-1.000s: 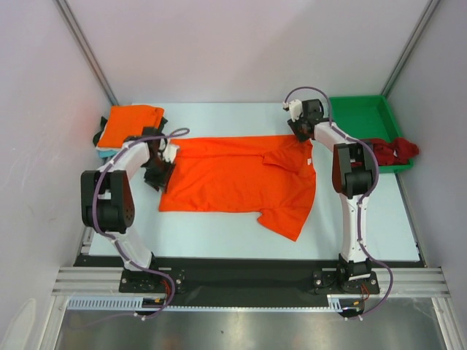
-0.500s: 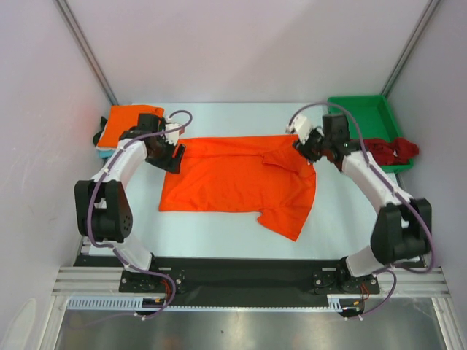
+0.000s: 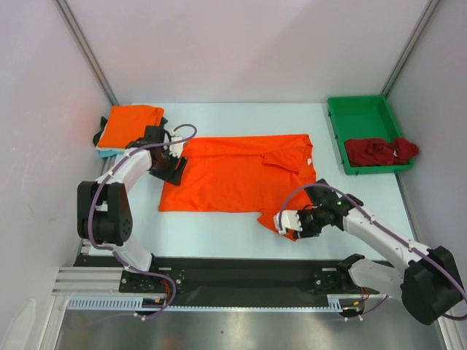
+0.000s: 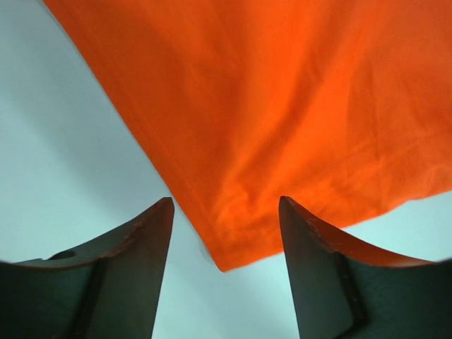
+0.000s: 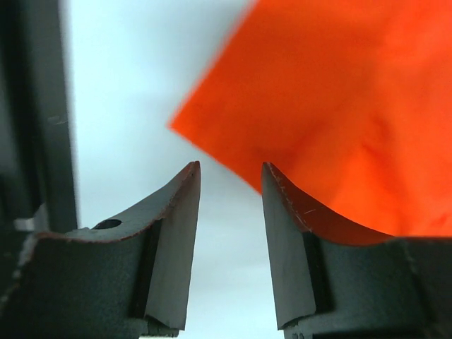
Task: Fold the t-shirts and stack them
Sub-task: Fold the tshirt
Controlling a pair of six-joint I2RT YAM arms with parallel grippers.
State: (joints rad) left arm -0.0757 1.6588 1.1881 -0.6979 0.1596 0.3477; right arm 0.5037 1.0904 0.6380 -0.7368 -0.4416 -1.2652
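A bright orange t-shirt (image 3: 233, 179) lies spread flat in the middle of the table. My left gripper (image 3: 174, 163) is open at its near left corner. In the left wrist view (image 4: 226, 212) that cloth corner (image 4: 233, 240) lies between the jaws, untouched. My right gripper (image 3: 286, 224) is open at the shirt's near sleeve. In the right wrist view (image 5: 229, 176) the orange sleeve corner (image 5: 332, 106) lies just ahead of the jaws. A folded orange tee (image 3: 130, 124) rests on a pale blue one (image 3: 104, 152) at the far left. A dark red tee (image 3: 379, 151) lies in the tray.
A green plastic tray (image 3: 361, 113) stands at the far right, holding the dark red tee. A black rail (image 3: 241, 266) runs along the table's near edge, close to my right gripper. White walls enclose the table on three sides.
My right arm has swung from the shirt's far right corner down to its near sleeve. My left gripper has shifted slightly at the near left corner.
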